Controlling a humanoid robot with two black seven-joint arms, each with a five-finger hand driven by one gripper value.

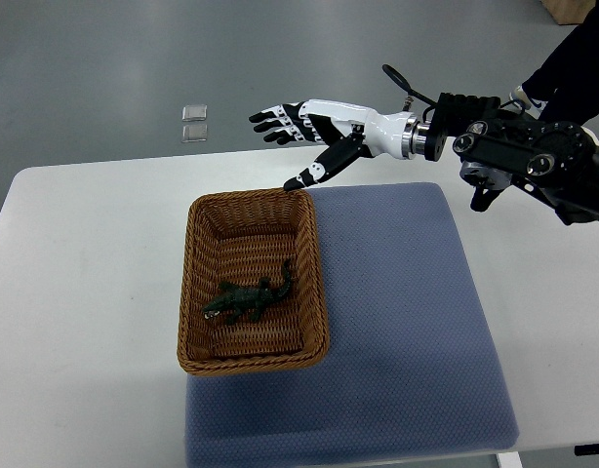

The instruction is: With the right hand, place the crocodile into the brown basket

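I see the green toy crocodile lying flat on the floor of the brown wicker basket, its tail pointing toward the basket's far right corner and its head toward the near left. The basket straddles the white table and the left edge of a blue-grey cushioned mat. My right hand hangs above the basket's far rim, fingers stretched out and holding nothing, thumb tip pointing down close to the rim's far right corner. Its arm enters from the right edge. Beyond the table, two small clear squares lie on the grey floor.
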